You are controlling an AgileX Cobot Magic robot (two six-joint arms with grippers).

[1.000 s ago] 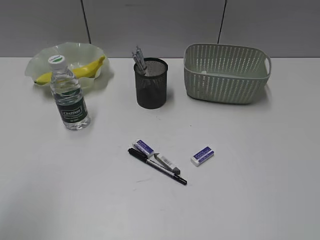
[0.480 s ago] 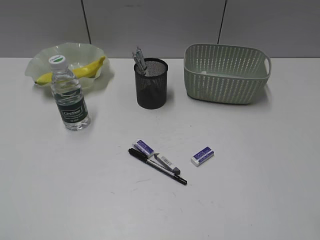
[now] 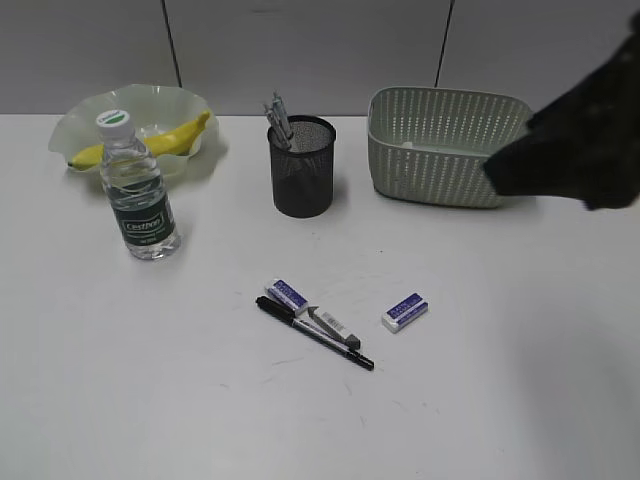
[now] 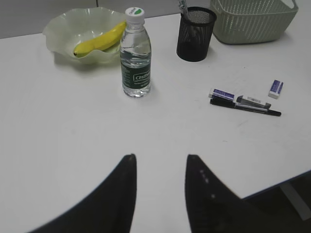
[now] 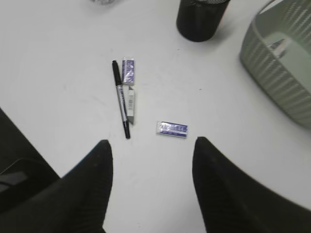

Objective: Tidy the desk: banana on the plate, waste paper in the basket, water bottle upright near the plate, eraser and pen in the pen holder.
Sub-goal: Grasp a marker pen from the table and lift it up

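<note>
Two erasers lie on the same side of the pen, off to the left of the right hand's spread, empty fingers.

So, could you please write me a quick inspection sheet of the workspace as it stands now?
Surface: white desk, a few faint marks, dry.
Banana: banana lies in the plate.
Water bottle: water bottle upright, in front of the plate.
Pen holder: pen holder upright, pens already inside.
Basket: basket upright; a bit of paper shows inside in the right wrist view.
Left to store: black pen, two erasers and a grey block on the desk.
Clutter: nothing seen.
Grippers: left gripper open, empty; right gripper open, empty, raised to the right of the lone eraser.
Cables: nothing seen.
Surroundings: grey panelled wall.
</note>
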